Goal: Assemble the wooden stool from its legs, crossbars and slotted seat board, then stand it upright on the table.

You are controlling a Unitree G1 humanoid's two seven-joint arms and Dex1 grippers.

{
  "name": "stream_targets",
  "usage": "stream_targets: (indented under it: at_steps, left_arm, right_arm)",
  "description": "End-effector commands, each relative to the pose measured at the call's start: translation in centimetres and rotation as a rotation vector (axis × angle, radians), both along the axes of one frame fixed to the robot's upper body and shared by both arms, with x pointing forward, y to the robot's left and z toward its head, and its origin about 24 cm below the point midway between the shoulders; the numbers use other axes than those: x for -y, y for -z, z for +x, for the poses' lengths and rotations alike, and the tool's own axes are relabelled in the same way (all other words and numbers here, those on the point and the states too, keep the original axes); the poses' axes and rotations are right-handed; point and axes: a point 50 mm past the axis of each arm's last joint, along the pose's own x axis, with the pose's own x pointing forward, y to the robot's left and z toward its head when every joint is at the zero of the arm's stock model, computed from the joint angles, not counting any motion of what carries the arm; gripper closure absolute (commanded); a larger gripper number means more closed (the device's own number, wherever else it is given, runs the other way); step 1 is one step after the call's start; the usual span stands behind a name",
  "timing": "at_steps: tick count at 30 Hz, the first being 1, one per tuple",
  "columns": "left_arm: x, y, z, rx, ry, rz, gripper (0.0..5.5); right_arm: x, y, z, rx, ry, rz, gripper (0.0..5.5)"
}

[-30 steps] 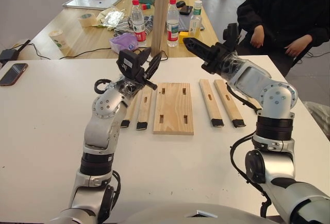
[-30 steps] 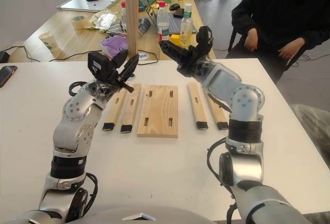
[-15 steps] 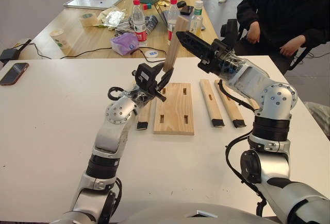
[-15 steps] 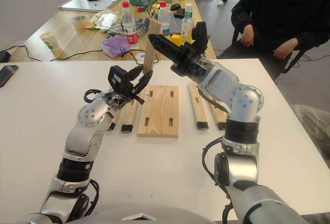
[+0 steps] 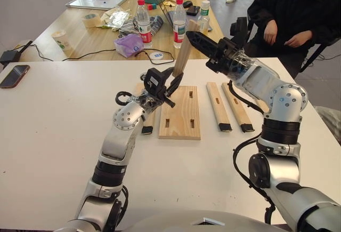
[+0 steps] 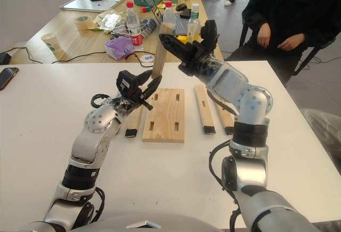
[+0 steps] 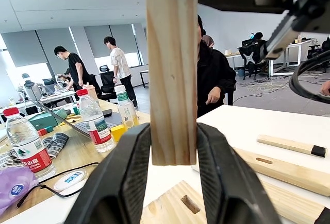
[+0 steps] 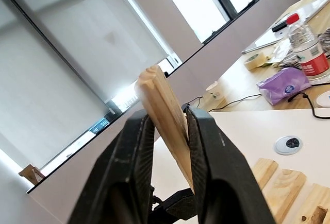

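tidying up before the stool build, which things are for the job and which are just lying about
Job: held crossbar, seat board, legs on table, left gripper, right gripper.
Lying about: bottles, purple packet, tape roll, phone.

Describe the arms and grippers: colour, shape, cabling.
Left arm and right arm: silver-grey shells, rounded joints, black bands. Black cables loop outside. Left gripper and right gripper: black, two tapered fingers each.

The tilted crossbar [image 5: 183,56], clamped by left gripper [image 5: 171,79] and right gripper [image 5: 193,36], is held clear of the seat board's [image 5: 180,117] far end; its near edge lies open.
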Motion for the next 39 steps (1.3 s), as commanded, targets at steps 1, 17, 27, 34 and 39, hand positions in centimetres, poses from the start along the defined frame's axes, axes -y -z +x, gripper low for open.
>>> stream_targets:
  at_steps: [1,17,27,34,39]
  left_arm:
    - [-0.1,0.2,0.0,0.002,-0.003,0.024,4.25]
    - [-3.6,-3.2,2.0,-0.027,-0.228,-0.235,3.01]
    - [-4.8,-2.1,2.2,-0.062,-0.314,-0.23,3.01]
    - [-5.0,-1.0,2.4,-0.108,-0.338,-0.225,3.01]
    - [-4.9,-0.7,2.3,-0.109,-0.343,-0.21,3.01]
  right_arm:
    - [-0.2,-0.5,0.3,0.042,0.027,-0.071,4.85]
    - [5.5,4.4,2.1,0.002,0.514,-0.224,5.1]
    - [11.8,11.2,-0.3,-0.128,0.822,-0.404,5.1]
    - [10.2,13.6,-0.8,-0.221,0.759,-0.331,5.1]
    - [9.7,12.1,-0.4,-0.166,0.743,-0.309,5.1]
